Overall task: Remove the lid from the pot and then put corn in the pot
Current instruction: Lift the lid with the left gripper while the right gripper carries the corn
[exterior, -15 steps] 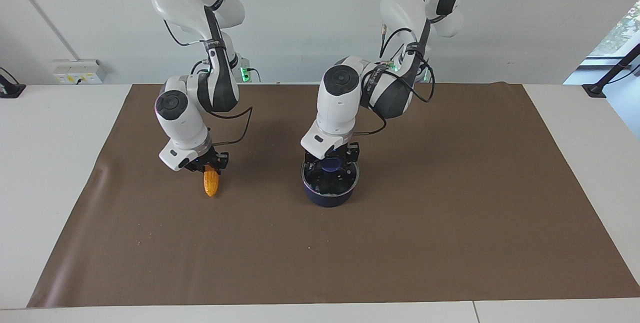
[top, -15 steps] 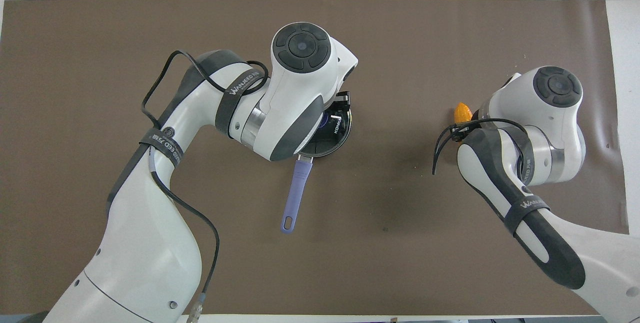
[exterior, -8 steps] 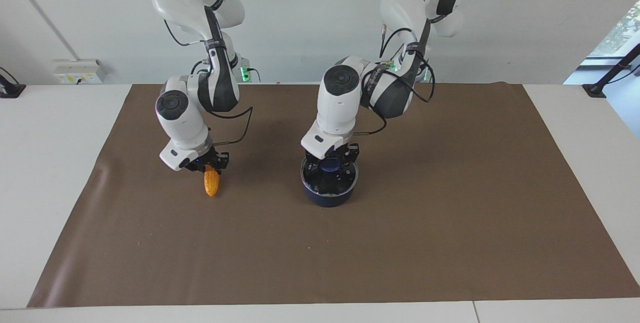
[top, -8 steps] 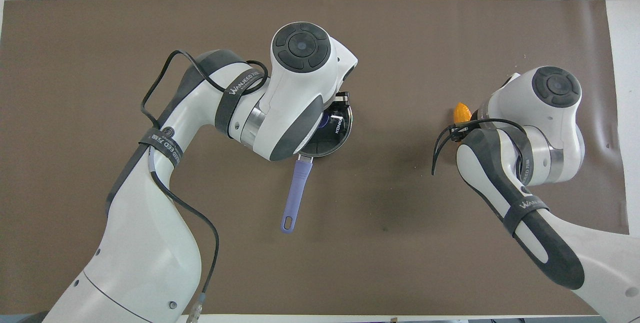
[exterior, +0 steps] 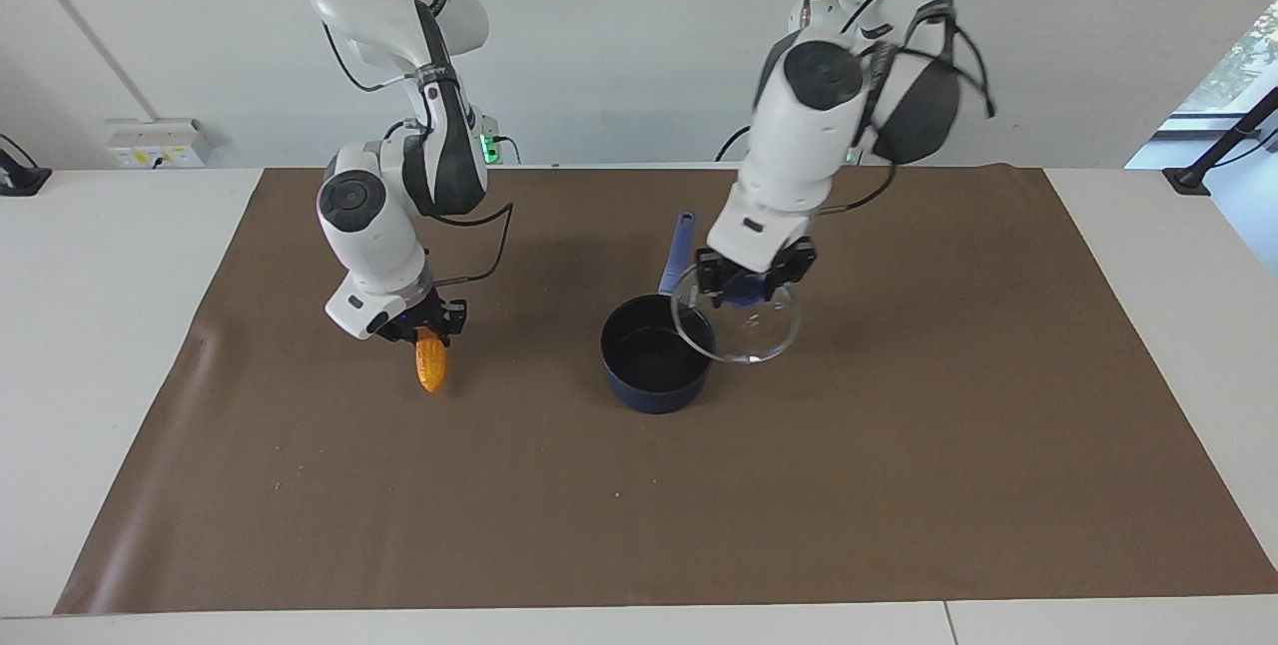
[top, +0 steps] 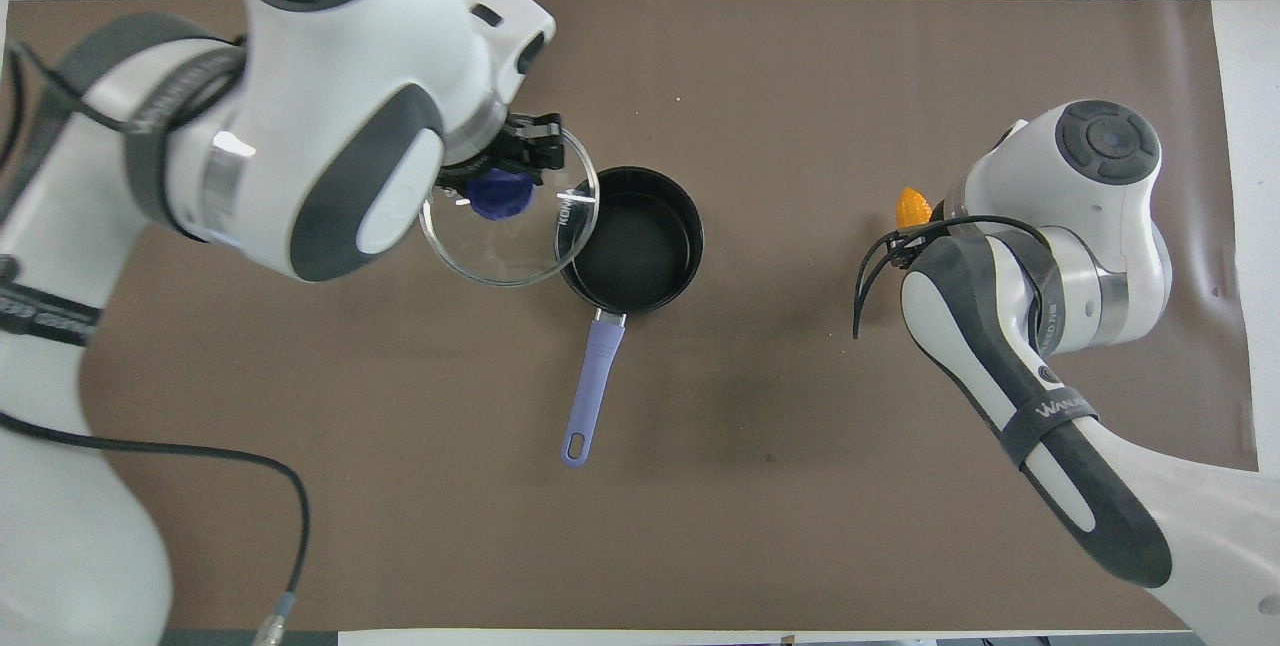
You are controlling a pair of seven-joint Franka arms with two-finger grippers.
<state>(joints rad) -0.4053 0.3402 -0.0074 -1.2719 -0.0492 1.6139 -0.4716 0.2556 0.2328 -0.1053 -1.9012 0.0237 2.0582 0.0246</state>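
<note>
lab | two robot arms [exterior: 399, 176] | white table [exterior: 100, 325], brown mat [exterior: 899, 445] | bare wall, socket box [exterior: 158, 143]

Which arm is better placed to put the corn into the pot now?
The right arm. Its right gripper already holds the corn, and the pot stands open. The left gripper is busy holding the lid beside the pot.

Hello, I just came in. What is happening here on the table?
The left hand holds the glass lid by its blue knob, raised in the air and off the pot, toward the left arm's end of the table. The pot stands open on the brown mat with nothing in it. The right hand grips the corn, held above the mat toward the right arm's end.
</note>
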